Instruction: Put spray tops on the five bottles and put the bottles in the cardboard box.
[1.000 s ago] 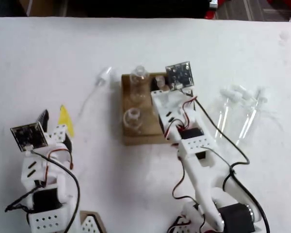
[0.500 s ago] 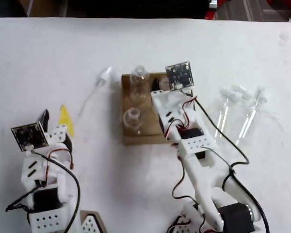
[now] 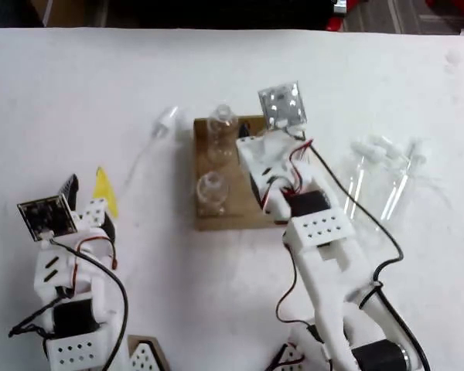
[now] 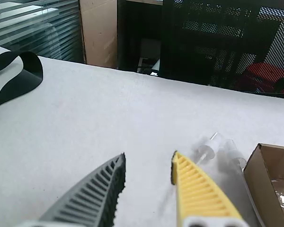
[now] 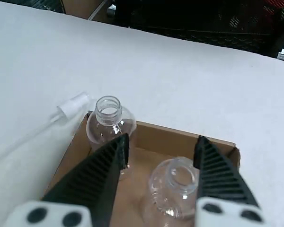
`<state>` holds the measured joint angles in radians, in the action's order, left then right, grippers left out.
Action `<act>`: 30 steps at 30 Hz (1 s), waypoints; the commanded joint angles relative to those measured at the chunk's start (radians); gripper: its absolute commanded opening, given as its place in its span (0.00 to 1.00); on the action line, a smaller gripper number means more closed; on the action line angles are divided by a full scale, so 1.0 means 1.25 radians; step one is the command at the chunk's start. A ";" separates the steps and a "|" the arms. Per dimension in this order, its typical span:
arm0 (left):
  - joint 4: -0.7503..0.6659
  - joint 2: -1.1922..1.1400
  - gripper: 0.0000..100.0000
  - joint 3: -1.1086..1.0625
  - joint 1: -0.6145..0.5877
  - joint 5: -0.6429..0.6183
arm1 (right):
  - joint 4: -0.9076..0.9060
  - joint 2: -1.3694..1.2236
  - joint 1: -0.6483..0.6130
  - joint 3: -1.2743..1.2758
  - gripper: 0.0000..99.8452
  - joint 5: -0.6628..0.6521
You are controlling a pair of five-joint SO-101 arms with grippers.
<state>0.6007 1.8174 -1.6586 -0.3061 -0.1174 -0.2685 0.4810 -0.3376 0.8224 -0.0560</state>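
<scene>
White table bearing a box, one spray top just beside it, more spray tops well apart.

Brown cardboard box, clear bottles, white table, black ribbed right pincer (left pincer grey and yellow)

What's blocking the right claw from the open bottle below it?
Nothing visible does. The right gripper hangs over the cardboard box, jaws open, with the uncapped bottle standing just below them.
</scene>
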 commanded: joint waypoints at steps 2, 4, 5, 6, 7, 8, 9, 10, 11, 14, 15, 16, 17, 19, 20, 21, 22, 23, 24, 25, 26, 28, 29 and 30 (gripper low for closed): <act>-0.022 0.008 0.15 0.004 -0.003 0.011 | -0.196 0.017 -0.012 -0.182 0.22 0.007; -0.022 0.008 0.15 0.004 -0.003 0.011 | -0.249 -0.009 -0.012 -0.247 0.22 0.007; -0.022 0.008 0.15 0.004 -0.003 0.011 | -0.276 -0.031 -0.012 -0.282 0.22 0.007; -0.022 0.008 0.15 0.004 -0.003 0.011 | -0.303 -0.056 -0.013 -0.319 0.22 0.007; -0.022 0.008 0.15 0.004 -0.003 0.011 | -0.330 -0.085 -0.020 -0.358 0.22 0.007; -0.022 0.008 0.15 0.004 -0.003 0.011 | -0.355 -0.120 -0.030 -0.400 0.22 0.007; -0.022 0.008 0.15 0.005 -0.003 0.011 | -0.384 -0.154 -0.037 -0.441 0.22 0.007; -0.022 0.008 0.15 0.005 -0.003 0.011 | -0.412 -0.192 -0.047 -0.485 0.22 0.007; -0.022 0.008 0.15 0.005 -0.003 0.011 | -0.439 -0.229 -0.061 -0.529 0.22 0.007; -0.022 0.008 0.15 0.005 -0.003 0.011 | -0.508 -0.339 -0.083 -0.662 0.22 0.007; -0.022 0.008 0.15 0.005 -0.003 0.011 | -0.527 -0.375 -0.085 -0.702 0.22 0.007; -0.022 0.008 0.15 0.005 -0.003 0.011 | -0.547 -0.411 -0.085 -0.740 0.22 0.007; -0.022 0.008 0.15 0.005 -0.003 0.011 | -0.565 -0.445 -0.087 -0.777 0.22 0.007; -0.022 0.008 0.15 0.005 -0.003 0.011 | -0.597 -0.508 -0.087 -0.842 0.22 0.007; -0.022 0.008 0.15 0.005 -0.003 0.011 | -0.609 -0.536 -0.087 -0.873 0.22 0.007; -0.022 0.008 0.15 0.005 -0.003 0.011 | -0.620 -0.562 -0.087 -0.901 0.22 0.007; -0.022 0.008 0.15 0.006 -0.003 0.011 | -0.633 -0.585 -0.085 -0.927 0.22 0.007; -0.022 0.008 0.15 0.006 -0.003 0.011 | -0.643 -0.605 -0.085 -0.950 0.22 0.007; -0.022 0.008 0.15 0.006 -0.003 0.011 | -0.656 -0.624 -0.085 -0.973 0.22 0.007; -0.022 0.008 0.15 0.006 -0.003 0.011 | -0.670 -0.640 -0.085 -0.994 0.22 0.007; -0.022 0.008 0.15 0.006 -0.003 0.011 | -0.681 -0.655 -0.087 -1.014 0.22 0.007; -0.022 0.008 0.15 0.006 -0.003 0.011 | -0.695 -0.678 -0.087 -1.042 0.21 0.007; -0.022 0.008 0.15 0.006 -0.003 0.011 | -0.699 -0.688 -0.087 -1.053 0.21 0.009; -0.022 0.008 0.15 0.006 -0.003 0.011 | -0.699 -0.695 -0.085 -1.058 0.20 0.009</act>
<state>0.6007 1.8174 -1.6586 -0.3061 -0.1174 -1.1231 -0.3705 -0.4358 -0.4127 -0.0545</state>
